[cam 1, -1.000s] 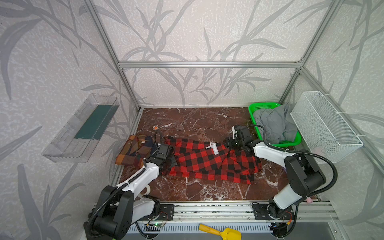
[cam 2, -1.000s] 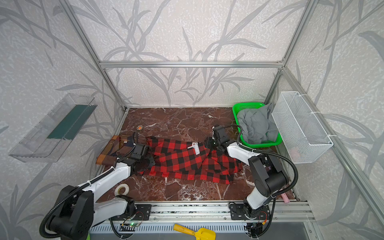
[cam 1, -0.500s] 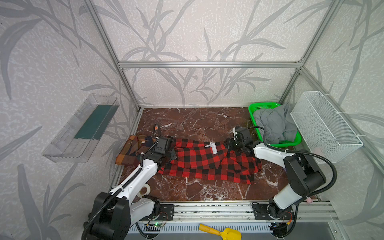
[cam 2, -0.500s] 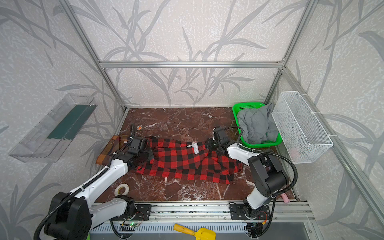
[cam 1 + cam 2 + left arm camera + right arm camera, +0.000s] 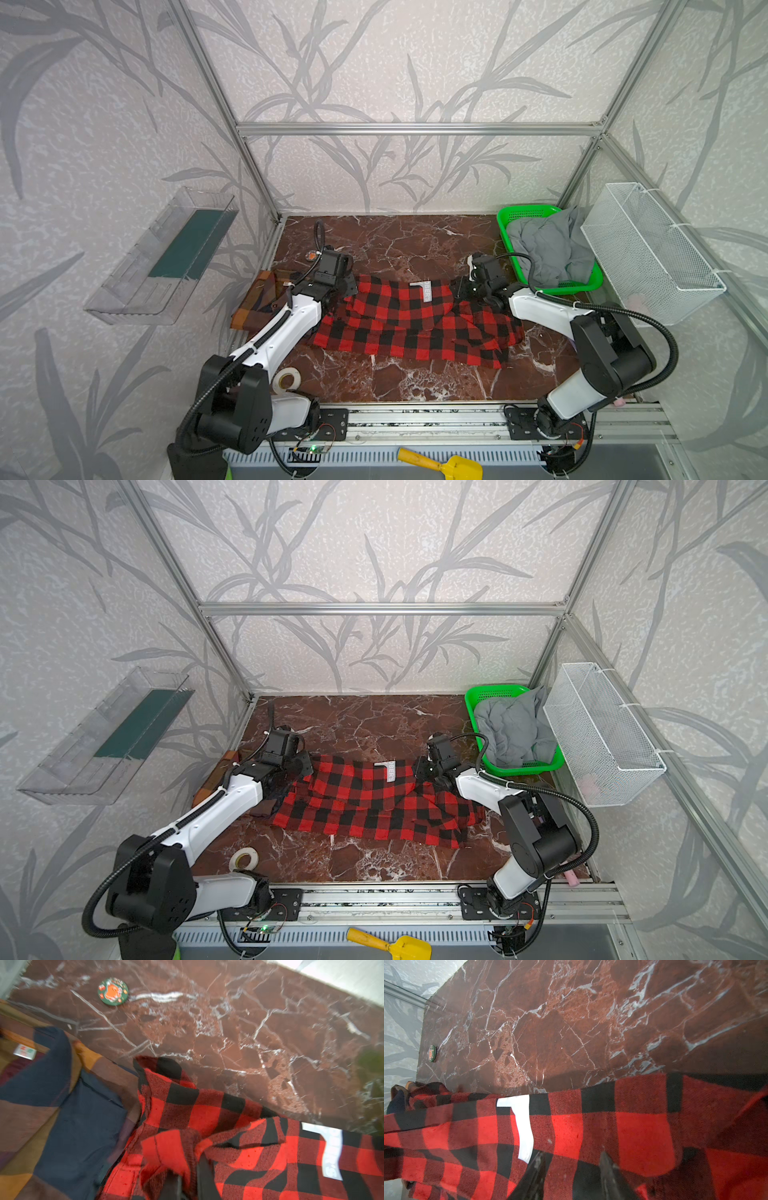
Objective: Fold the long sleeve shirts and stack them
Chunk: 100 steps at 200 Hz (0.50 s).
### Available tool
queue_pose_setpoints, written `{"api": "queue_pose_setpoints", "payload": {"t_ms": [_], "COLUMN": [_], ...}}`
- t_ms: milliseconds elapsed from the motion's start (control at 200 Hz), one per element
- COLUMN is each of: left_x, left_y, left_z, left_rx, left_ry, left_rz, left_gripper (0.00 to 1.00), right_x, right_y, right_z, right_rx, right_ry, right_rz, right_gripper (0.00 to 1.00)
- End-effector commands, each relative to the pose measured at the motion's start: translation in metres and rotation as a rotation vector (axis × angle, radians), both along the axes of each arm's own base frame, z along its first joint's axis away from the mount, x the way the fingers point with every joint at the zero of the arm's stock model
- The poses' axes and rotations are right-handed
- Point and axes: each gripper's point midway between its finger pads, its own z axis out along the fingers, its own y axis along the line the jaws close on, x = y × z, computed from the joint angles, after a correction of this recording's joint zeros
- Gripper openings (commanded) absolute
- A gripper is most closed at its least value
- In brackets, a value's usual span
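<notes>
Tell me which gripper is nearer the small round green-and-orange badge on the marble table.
Left. The left gripper grips an edge of the red-and-black checked shirt close beside the round green-and-orange badge; the right gripper sits over the shirt's opposite end.

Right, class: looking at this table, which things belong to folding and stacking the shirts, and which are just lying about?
Job: red-and-black check shirt, spread mid-table; brown plaid shirt, at the left edge.
Lying about: green basket with grey cloth, tape roll, round badge, yellow scoop, white wire basket, clear wall tray.
</notes>
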Motion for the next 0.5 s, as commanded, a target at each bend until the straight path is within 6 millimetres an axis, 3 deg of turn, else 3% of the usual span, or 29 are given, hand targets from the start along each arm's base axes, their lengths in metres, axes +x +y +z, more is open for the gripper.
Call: {"api": "queue_pose_setpoints", "payload": {"t_ms": [0,270,390,495], "left_x": [0.015,0.023,0.016,0.014], "left_y": [-0.005,0.006,0.024,0.034], "left_z": [0.002,-0.007,-0.009,0.005], "left_rx": [0.019,0.090,0.142,0.170], "left_ry": [-0.013,0.036,0.065,0.037], "left_rz": [-0.024,0.008,0.087,0.124], "left_gripper": [0.00,0.07,0.23,0.35], "right_x": [-0.003,-0.004,-0.005,-0.004], "right_y": [-0.007,-0.009,-0.011,-0.006], "right_z": [0.004,0.005,0.005,0.012], "right_rx": [-0.017,-0.029,-0.034,-0.005], "right_ry": [-0.013,-0.012,-0.008,-0.012], "right_rz": [-0.014,-0.013,-0.015,-0.010], "right_gripper": [0.42,0.40,0.40,0.40]}}
